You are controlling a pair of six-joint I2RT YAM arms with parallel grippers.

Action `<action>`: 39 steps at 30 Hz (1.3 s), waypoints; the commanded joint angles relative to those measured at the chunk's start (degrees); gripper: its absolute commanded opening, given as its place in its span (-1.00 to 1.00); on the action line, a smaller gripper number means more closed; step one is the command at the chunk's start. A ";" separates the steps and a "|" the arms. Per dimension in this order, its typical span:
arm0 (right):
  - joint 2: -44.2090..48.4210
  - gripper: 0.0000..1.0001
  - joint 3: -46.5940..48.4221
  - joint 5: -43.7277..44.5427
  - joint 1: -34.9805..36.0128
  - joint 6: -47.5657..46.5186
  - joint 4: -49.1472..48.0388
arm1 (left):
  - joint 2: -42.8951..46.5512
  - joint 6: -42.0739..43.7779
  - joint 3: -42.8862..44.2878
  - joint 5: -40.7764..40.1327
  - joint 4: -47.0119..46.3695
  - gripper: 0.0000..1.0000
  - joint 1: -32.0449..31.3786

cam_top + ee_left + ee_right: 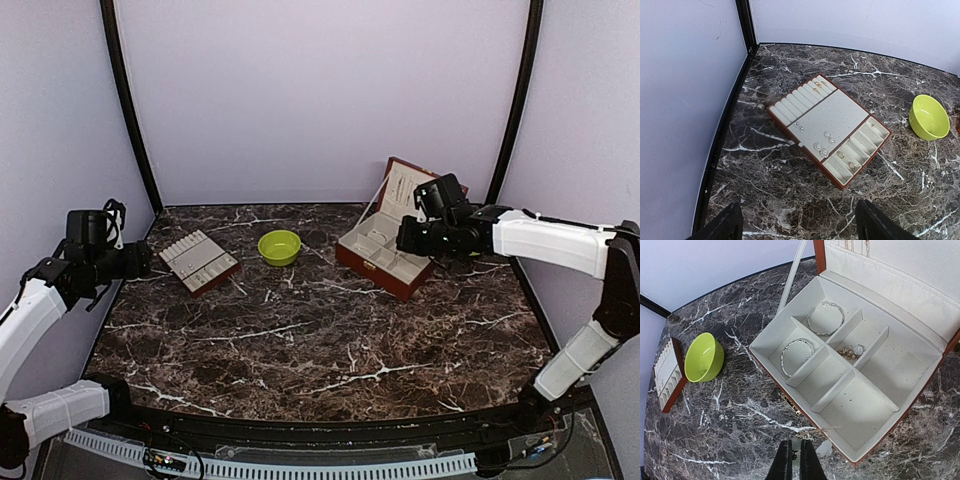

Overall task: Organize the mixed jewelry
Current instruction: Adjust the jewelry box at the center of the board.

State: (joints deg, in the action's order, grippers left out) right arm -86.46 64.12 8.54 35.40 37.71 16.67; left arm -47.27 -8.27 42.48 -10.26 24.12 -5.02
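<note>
While the right tool (pixel 792 462) hangs pinched shut at the near rim of the box (pixel 855 412) (on a thin strand), the left tool (pixel 800 227) gapes wide, empty. Jewelry (pixel 796 356) lies at twelve o'clock of each — hoops (pixel 826 318) and a small cluster (pixel 850 351) inside the box, studs (pixel 822 147) on the tray (pixel 837 112). Featherlight, thin, slippery, easily bent, I judge — pinch a hoop across its wire

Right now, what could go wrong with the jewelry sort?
1. The shut right pincer sits beside the front wall of the box, with a thin strand hanging from its tips; moving off could snag or drag it.
2. On the tray, small pieces rest on the perforated panel; the open left pincer could scatter them if it comes down there.
</note>
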 commanded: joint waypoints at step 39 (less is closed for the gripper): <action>-25.08 -1.00 15.75 -4.84 -4.24 -7.26 -2.52 | -0.50 0.89 0.24 -2.55 0.55 0.63 0.22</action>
State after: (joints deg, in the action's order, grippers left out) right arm -110.30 78.11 2.70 31.77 31.27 15.86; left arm -47.99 -7.86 42.48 -12.69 24.14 -5.02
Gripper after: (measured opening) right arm 0.028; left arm 0.814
